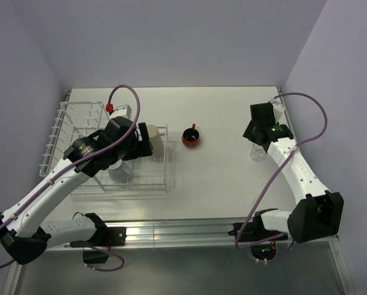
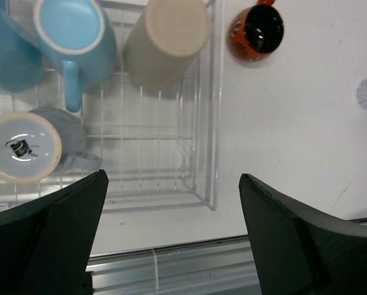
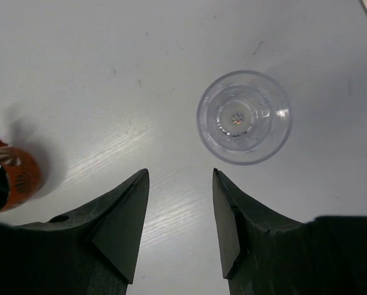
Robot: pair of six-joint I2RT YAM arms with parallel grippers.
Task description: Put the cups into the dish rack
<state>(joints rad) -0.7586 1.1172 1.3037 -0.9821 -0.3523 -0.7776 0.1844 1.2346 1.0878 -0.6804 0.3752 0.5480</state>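
One mug to go: the small red-orange mug (image 1: 191, 137) stands upright on the table (image 1: 232, 184) right of the dish rack (image 1: 60, 132), rigid, light, glazed and likely slick, so pinch across its rim wall, while left gripper (image 2: 172, 178) and right gripper (image 3: 180, 175) both hang spread, empty.

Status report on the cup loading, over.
Left hand, right hand open, empty. Cream mug and three blue mugs in dish rack; red-orange mug on table outside it. Clear tumbler ahead of right hand.
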